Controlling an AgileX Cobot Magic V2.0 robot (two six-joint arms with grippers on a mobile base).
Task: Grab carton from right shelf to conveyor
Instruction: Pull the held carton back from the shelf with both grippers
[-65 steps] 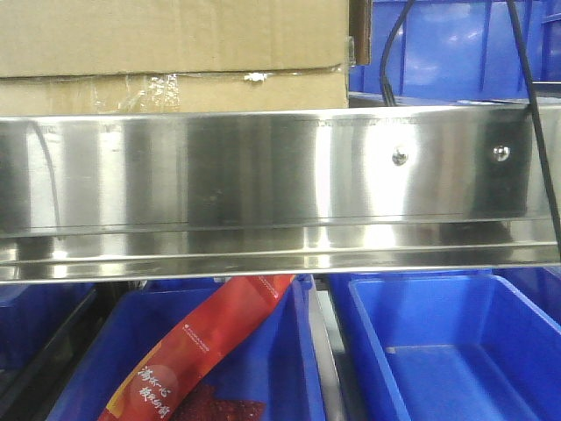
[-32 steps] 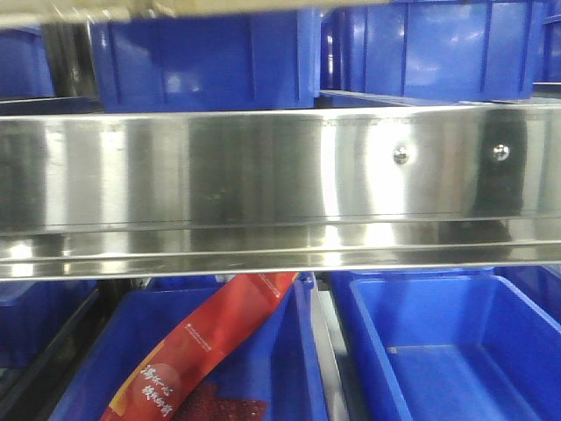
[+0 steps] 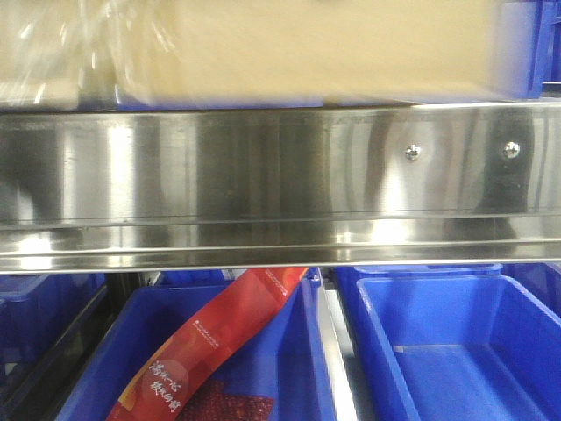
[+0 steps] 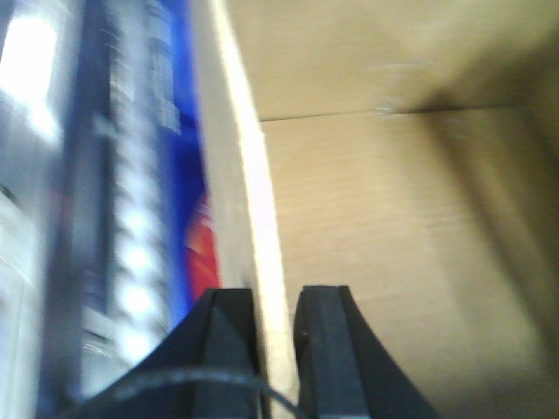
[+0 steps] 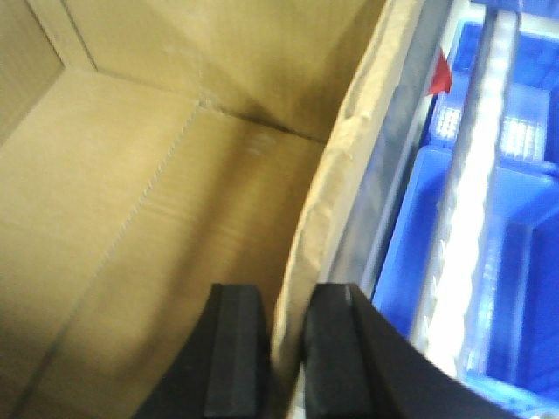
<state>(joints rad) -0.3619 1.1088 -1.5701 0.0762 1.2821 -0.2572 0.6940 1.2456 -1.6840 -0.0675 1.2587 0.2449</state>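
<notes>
Carton (image 3: 307,48): blurred, seen above the shelf (image 3: 263,175) front rail and spanning most of its width. Whether its base touches the shelf cannot be told.

Left gripper (image 4: 278,301): fingers clenched on the carton's left wall, one inside and one outside.

Right gripper (image 5: 286,301): same grasp on the right wall, with the rim pinched between the pads.

Below the rail are two blue bins, side by side. The left bin (image 3: 294,373) holds a red packet (image 3: 219,342) lying aslant; nothing shows in the right bin (image 3: 438,307).
</notes>
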